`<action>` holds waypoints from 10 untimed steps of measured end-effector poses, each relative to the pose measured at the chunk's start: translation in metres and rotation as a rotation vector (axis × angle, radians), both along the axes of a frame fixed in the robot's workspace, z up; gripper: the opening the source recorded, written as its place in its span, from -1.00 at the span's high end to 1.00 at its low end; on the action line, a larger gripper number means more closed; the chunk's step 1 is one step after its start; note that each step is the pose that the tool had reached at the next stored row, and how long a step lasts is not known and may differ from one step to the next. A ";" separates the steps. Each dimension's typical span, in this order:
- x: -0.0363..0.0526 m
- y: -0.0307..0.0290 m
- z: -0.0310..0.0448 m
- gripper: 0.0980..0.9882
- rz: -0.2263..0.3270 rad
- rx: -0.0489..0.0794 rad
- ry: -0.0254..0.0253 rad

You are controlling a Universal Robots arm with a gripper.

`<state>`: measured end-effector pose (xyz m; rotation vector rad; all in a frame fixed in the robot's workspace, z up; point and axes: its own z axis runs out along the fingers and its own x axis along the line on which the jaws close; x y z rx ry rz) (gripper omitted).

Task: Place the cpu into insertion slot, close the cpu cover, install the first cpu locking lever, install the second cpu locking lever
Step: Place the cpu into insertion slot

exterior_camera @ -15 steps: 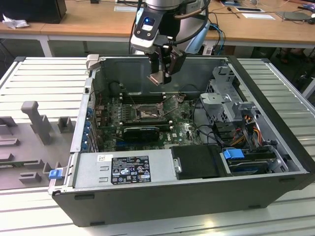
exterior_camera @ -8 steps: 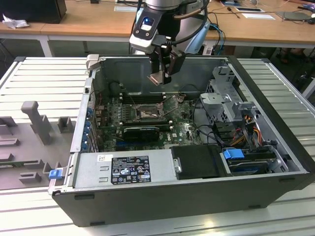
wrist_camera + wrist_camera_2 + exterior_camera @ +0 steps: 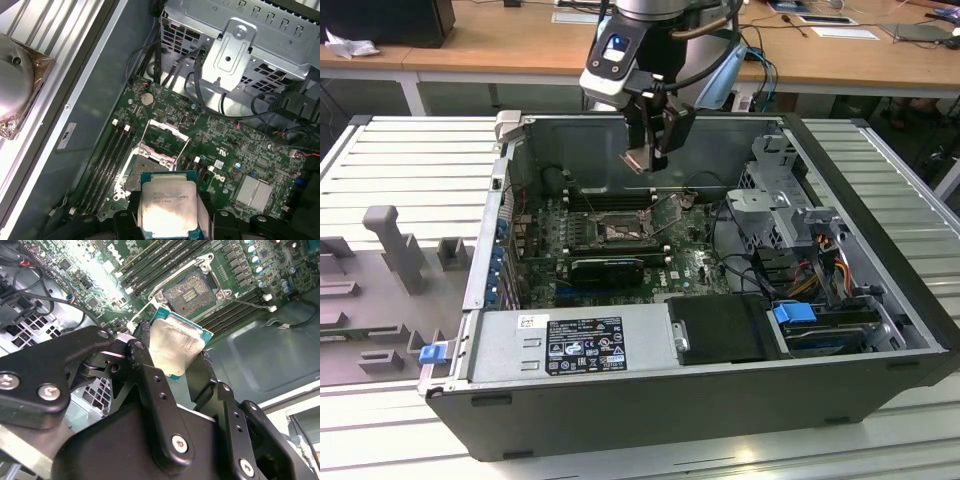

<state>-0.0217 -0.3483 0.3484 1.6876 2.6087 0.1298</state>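
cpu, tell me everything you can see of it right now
The cpu is a small flat square chip, its top a pale silver-grey metal plate with faint print, its edge green. The gripper is shut on two opposite sides of it, holding it in the air clear of the empty insertion slot, touching nothing else.

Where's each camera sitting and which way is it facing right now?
Exterior view: off the arm, above the open computer case, looking down into it; arm and pincer gripping the cpu show.
First wrist view: on the arm, looking past the cpu at the insertion slot.
Second wrist view: behind the pincer's black links, facing the slot.
Both wrist views share cpu, slot and pincer.
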 end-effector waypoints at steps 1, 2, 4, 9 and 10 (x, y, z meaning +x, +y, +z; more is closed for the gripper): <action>0.0000 0.0000 0.0000 0.03 -0.005 0.000 0.0000; 0.0000 0.0000 -0.0002 0.03 -0.012 0.000 -0.0001; 0.0000 0.0000 -0.0009 0.03 -0.020 0.000 0.0000; 0.0000 0.0000 -0.0048 0.03 -0.024 -0.001 0.0000; 0.0000 0.0000 -0.0057 0.03 -0.024 -0.001 -0.0001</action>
